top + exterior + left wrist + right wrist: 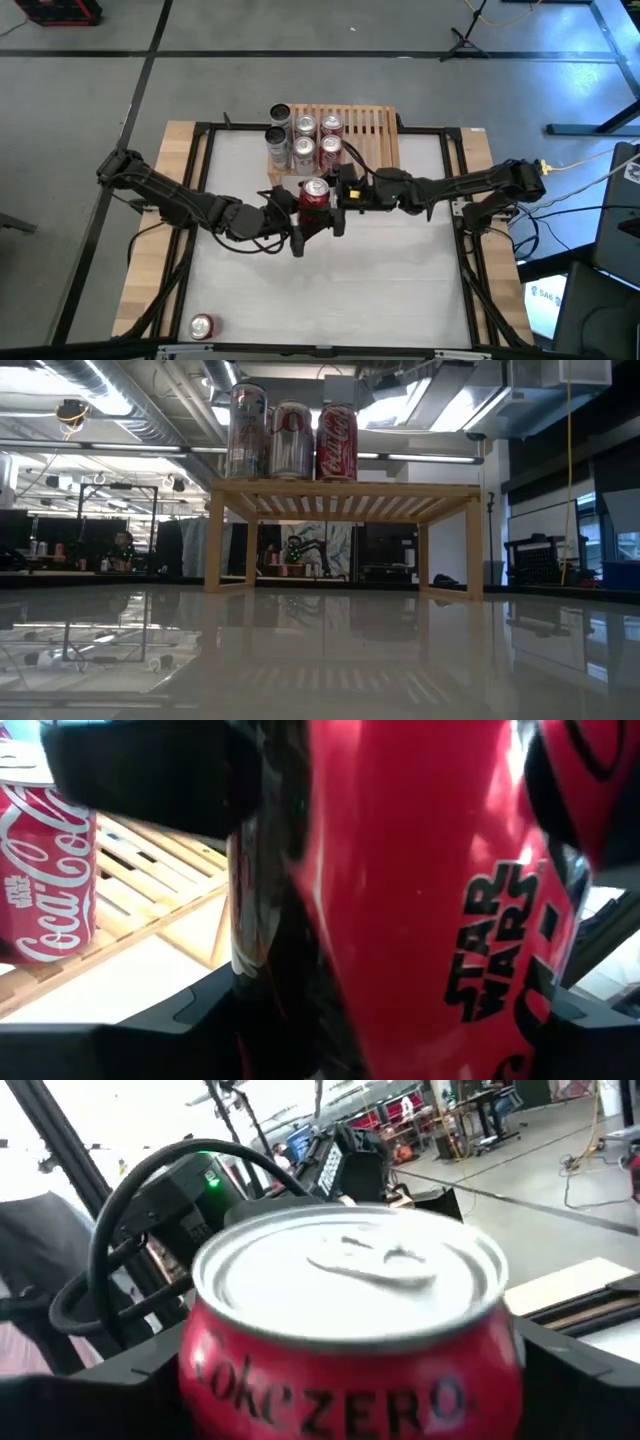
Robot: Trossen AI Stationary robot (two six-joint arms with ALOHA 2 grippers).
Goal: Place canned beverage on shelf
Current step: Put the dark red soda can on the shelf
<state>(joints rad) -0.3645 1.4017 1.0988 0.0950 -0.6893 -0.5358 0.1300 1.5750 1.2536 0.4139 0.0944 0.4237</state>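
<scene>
Saw a stray can [202, 325] lying far left near the table's [400, 290] front edge, well apart from everything else. Followed the left arm in from the left side to the table's middle, where the left gripper [305, 222] sat clamped on a red can [315, 193], one dark finger on each side of its body. Read "Star Wars" on that body in the left wrist view, where it filled the middle and right. Found the can upright and held clear of the tabletop, silver lid up, just in front of the shelf [365, 130] and not on its slats. Placed the shelf at the back middle of the table, with other cans [305, 127] standing grouped on its left part and its right part bare. Met the right gripper [338, 195] just right of the can, reaching in from the right side, fingers apart and set to either side of the can below its lid, near it but without a visible squeeze. Read "Coke Zero" under the lid in the right wrist view.
</scene>
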